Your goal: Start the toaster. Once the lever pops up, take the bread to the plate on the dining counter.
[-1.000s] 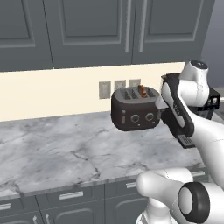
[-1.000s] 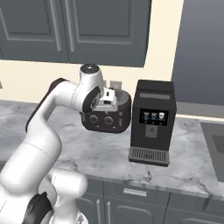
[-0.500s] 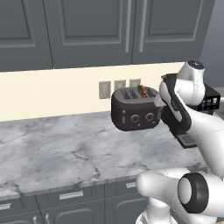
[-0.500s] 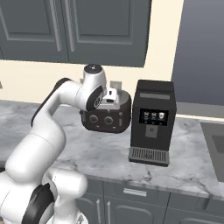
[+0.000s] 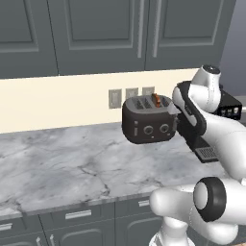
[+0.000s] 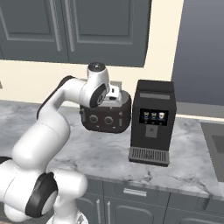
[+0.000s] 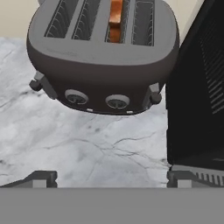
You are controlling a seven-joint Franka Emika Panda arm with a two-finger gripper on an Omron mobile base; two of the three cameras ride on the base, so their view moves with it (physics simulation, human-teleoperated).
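I have the gripper hovering released just in front of the toaster, fingertips spread wide and apart from it. The toaster stands on the marble worktop against the far wall, the coffee machine just to its right. The bread stands in the third slot from the left. The right-hand lever sits beside the two knobs.

A black coffee machine stands on the marble worktop.
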